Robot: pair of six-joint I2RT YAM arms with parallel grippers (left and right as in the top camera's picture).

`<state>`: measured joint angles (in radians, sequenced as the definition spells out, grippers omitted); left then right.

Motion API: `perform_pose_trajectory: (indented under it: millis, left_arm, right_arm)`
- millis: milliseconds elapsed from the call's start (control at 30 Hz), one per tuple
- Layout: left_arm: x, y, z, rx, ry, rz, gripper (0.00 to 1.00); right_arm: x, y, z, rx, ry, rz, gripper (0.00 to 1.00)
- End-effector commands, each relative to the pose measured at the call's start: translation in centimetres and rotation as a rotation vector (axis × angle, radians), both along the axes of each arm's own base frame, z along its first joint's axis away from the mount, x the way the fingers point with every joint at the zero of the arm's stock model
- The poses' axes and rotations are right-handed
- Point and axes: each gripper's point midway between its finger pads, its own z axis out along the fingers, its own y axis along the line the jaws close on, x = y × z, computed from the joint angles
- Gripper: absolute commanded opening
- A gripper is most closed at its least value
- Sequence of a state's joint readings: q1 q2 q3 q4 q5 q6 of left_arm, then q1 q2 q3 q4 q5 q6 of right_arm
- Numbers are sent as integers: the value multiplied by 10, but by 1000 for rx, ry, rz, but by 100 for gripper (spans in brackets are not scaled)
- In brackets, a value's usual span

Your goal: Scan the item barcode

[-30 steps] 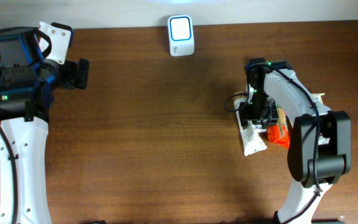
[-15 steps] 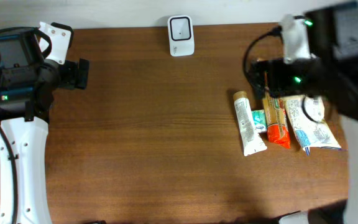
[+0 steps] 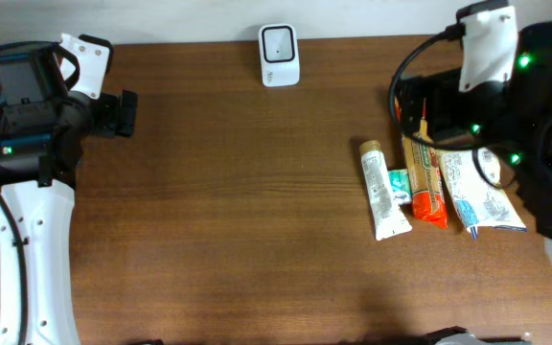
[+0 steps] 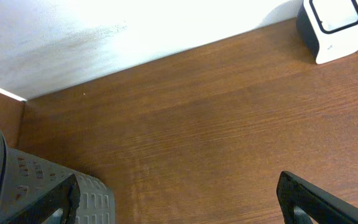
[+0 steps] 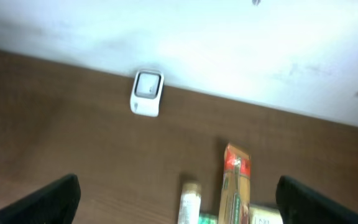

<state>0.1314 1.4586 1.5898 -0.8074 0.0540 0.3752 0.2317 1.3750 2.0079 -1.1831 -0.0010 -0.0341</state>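
Several items lie side by side on the right of the table: a white tube (image 3: 383, 198), a small green pack (image 3: 399, 181), an orange packet (image 3: 425, 184) and a white packet (image 3: 479, 195). The white scanner (image 3: 279, 55) stands at the table's far edge, its window dark. My right gripper (image 3: 413, 103) hangs high above the items' far ends, open and empty. Its wrist view looks down on the scanner (image 5: 146, 93), the tube (image 5: 190, 202) and the orange packet (image 5: 235, 179). My left gripper (image 3: 115, 113) is open and empty at the far left.
A grey slotted bin (image 4: 73, 196) sits off the table's left edge, under my left gripper (image 4: 179, 194). The scanner (image 4: 332, 26) shows at the upper right of the left wrist view. A white wall runs behind the table.
My right arm has risen from the items, where it was low over them, and its jaws have opened. The scanner's lit window has gone dark. The left arm has not moved.
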Motion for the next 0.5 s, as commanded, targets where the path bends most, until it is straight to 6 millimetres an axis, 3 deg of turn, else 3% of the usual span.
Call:
perform_pose_trajectory:
  millis: [0,100,300,467]
  left_arm:
    - [-2,-1,9,3,-22,-10,99]
    - [-2,-1,9,3,-22,-10,99]
    - [-2,-1,9,4,-22,-11,99]
    - [-2,-1,9,3,-22,-10,99]
  right_arm:
    - [4,-1,-26,14,-86,16,99]
    - [-3,-2,-76,66,-262,35,99]
    - [-66,-15,-177,123,-594,33,99]
    - [-85,-19,-228,127,-615,33,99]
